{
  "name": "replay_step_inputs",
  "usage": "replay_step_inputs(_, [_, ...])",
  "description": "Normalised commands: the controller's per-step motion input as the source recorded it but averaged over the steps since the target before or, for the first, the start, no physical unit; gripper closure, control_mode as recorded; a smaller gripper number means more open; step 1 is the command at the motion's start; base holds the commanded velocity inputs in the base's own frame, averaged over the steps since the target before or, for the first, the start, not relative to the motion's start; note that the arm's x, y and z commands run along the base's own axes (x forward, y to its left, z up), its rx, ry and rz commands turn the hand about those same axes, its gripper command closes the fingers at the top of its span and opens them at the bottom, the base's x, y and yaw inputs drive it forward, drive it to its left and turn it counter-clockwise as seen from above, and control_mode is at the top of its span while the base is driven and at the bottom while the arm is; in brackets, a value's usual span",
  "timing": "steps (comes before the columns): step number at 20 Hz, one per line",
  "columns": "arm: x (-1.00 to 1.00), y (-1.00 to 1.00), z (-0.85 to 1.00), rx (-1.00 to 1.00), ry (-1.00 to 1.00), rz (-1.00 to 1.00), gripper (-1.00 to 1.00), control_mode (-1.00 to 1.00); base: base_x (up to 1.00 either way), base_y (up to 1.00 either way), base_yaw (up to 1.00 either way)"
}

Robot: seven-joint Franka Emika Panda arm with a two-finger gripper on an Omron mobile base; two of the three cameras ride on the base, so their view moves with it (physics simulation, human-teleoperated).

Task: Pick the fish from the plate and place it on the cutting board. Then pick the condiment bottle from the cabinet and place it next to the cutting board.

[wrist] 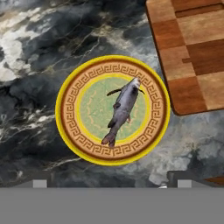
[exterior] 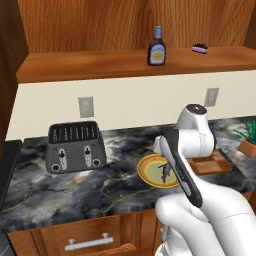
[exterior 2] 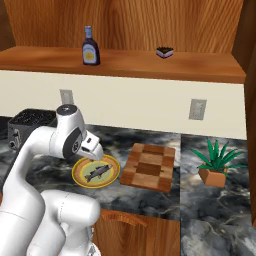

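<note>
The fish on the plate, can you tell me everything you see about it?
The fish is small, slender and dark grey, with a paler belly, little fins and a tail. It lies flat and slanted across the pale green middle of the round yellow plate, much smaller than it. Only the plate touches it.

The arm (exterior: pixel 200 200) was glossy white throughout, built from thick rounded segments that swelled into bulbous housings at the joints. In the left base view a long, dark charcoal strip ran along one link, slightly curved and tapering toward its lower end. The topmost joint housing ended in a flat, round, dark grey cap with a paler centre. In the right base view the same arm (exterior 2: pixel 45 165) showed smooth, unmarked shells, a round dark disc on the side of one joint, and a small dark grey recessed block on the short white wrist section.
</note>
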Motion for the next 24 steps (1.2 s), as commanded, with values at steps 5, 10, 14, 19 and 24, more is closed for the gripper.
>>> replay_step_inputs(5, [0.01,0.00,-0.06,0.05,0.00,-0.06,-1.00,-1.00,0.00,0.00,0.00])
replay_step_inputs(10, [0.07,0.00,-0.10,0.03,-0.01,-0.03,-1.00,-1.00,0.00,0.00,0.00])
replay_step_inputs(14, [0.05,0.00,-0.19,0.00,-0.03,-0.01,-1.00,-1.00,0.00,0.00,0.00])
replay_step_inputs(19, [0.06,0.00,-0.26,0.00,-0.02,-0.02,-1.00,-1.00,0.00,0.00,0.00])
replay_step_inputs(24, [0.12,-0.05,-0.27,0.00,-0.01,-0.04,-1.00,-1.00,0.00,0.00,0.00])
